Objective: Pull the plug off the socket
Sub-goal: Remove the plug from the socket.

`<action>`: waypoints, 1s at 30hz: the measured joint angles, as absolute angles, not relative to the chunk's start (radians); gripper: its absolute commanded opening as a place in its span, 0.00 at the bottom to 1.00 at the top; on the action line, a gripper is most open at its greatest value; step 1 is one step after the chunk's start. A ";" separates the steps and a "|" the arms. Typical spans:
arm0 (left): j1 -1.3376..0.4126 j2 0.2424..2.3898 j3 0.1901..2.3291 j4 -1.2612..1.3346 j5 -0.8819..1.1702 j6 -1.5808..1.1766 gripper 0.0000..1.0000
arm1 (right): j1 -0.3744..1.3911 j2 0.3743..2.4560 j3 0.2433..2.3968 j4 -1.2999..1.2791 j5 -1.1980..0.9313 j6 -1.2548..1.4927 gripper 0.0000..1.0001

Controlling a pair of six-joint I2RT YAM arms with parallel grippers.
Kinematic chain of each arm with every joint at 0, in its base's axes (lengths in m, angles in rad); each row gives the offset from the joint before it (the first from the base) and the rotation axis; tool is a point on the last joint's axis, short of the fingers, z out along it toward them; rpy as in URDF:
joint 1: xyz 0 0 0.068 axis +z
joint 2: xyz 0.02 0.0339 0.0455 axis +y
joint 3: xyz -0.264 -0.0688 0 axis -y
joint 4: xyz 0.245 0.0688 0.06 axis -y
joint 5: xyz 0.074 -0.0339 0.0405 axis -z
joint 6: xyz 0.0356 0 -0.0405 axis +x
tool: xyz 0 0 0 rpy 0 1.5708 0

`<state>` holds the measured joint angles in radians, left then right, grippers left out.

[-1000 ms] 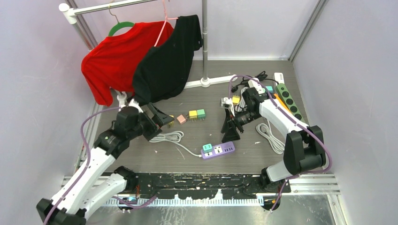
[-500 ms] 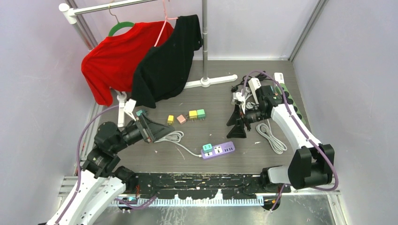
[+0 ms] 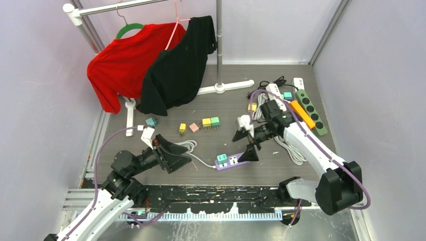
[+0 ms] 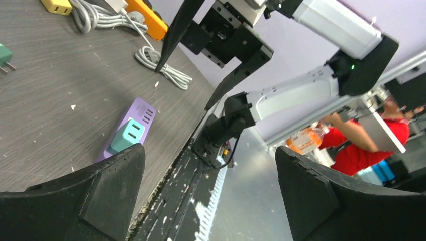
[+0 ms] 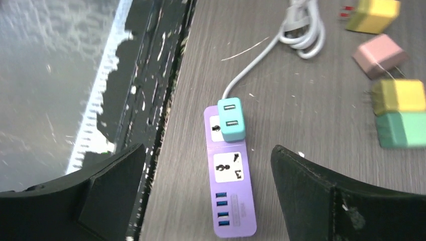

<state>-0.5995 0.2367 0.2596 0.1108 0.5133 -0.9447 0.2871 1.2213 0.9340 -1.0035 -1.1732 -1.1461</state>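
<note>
A purple power strip [image 3: 233, 160] lies near the table's front edge with a teal plug [image 3: 221, 158] seated in its left socket. Both show in the right wrist view, the strip [image 5: 231, 201] under the teal plug [image 5: 231, 119], and in the left wrist view, the strip [image 4: 142, 111] and plug [image 4: 127, 134]. My right gripper [image 3: 244, 144] is open and hovers well above the table, near the strip's right end. My left gripper [image 3: 183, 154] is open and empty, left of the strip, above its white coiled cord [image 3: 182, 146].
Loose coloured plug adapters [image 3: 201, 124] lie mid-table. More power strips, orange [image 3: 301, 114], green [image 3: 310, 111] and white, with cords sit at the back right. A clothes rack with a red shirt [image 3: 123, 65] and black shirt [image 3: 178, 63] stands at the back left.
My right gripper has stayed roughly where it was, near the purple strip. My left arm has pulled back toward the front edge and its gripper has moved right toward the strip.
</note>
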 measured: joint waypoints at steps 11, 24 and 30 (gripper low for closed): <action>-1.063 0.506 0.257 0.084 0.163 -0.527 0.98 | 0.624 1.231 0.821 -0.631 -0.808 -0.957 0.83; -1.216 0.910 0.121 0.483 -0.061 -0.021 0.99 | 0.739 1.288 0.765 -0.469 -0.684 -0.875 0.61; -1.217 1.050 0.123 0.651 -0.068 0.031 1.00 | 0.740 1.299 0.759 -0.451 -0.671 -0.876 0.48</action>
